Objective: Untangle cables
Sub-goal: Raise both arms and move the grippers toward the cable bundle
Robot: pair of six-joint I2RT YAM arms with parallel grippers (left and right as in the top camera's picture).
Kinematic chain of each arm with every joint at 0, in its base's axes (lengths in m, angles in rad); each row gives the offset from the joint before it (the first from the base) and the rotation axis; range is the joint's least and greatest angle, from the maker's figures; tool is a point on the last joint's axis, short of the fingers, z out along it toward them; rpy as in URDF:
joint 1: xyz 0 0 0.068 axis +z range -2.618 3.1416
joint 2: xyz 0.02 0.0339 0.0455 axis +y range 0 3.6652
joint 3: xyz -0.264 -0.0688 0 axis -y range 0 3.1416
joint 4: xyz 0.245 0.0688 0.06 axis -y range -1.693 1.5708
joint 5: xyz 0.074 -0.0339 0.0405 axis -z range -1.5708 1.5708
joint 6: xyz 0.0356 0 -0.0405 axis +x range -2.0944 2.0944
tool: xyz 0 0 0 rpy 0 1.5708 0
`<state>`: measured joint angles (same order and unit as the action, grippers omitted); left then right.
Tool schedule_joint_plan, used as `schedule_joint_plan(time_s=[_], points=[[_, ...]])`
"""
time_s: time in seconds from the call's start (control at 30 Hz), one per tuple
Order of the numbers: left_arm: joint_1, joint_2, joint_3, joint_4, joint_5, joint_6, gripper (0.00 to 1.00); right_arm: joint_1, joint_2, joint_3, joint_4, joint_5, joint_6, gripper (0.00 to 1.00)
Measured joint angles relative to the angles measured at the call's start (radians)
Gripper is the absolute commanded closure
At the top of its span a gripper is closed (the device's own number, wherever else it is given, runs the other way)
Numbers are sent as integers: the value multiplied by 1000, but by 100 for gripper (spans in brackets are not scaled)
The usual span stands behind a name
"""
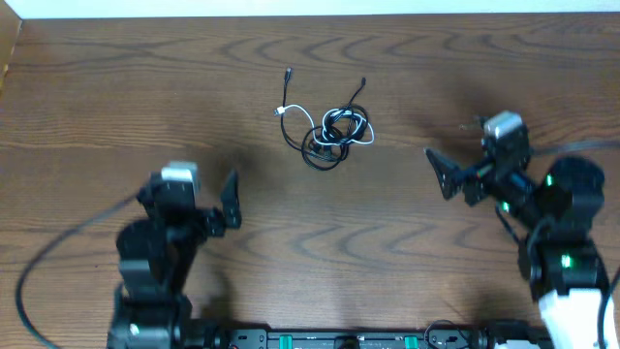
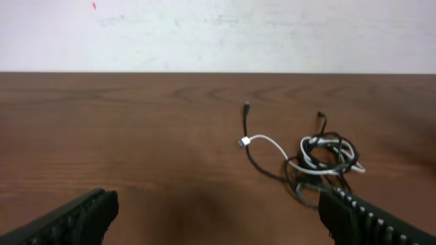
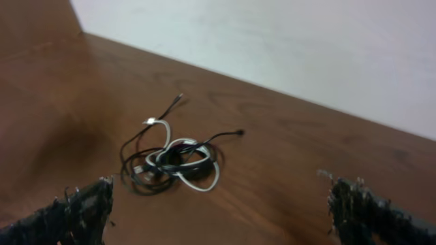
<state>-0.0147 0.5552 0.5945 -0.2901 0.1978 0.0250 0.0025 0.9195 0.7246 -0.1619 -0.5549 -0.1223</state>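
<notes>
The cables lie tangled in one small heap (image 1: 334, 133) on the wooden table (image 1: 407, 252), at its far middle. The black cable (image 1: 289, 97) sends two plug ends out toward the far edge. A white cable (image 1: 360, 136) loops through the knot, its plug at the heap's left. In the left wrist view the heap (image 2: 327, 158) sits ahead and to the right of my left gripper (image 2: 218, 218), which is open and empty. In the right wrist view the heap (image 3: 174, 163) lies ahead and to the left of my right gripper (image 3: 221, 207), also open and empty. Both grippers (image 1: 191, 194) (image 1: 460, 145) stand well apart from the cables.
A pale wall (image 2: 218, 34) runs behind the table's far edge. The arms' own thick black wires (image 1: 58, 252) arc beside each arm. Bare wood lies between the two grippers and around the heap.
</notes>
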Motion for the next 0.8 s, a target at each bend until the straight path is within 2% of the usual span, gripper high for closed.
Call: schedule_joint_plan(time_s=[0.23,0.33,0.47,0.6,0.8], points=[[0,380,358,-227,54,0,0,0,282,210,11,-184,3,1],[0,507,458,-283,110,-3,0,0,376,269,129,-337,21,1],[0,609,489,-290,210,-4,0,1,444,281,369,-543,90,1],[0,679,489,-308,270,-38,0,18,488,286,656,-608,328,1],[0,713,489,-313,301,-93,0,13,554,289,732,-444,722,1]])
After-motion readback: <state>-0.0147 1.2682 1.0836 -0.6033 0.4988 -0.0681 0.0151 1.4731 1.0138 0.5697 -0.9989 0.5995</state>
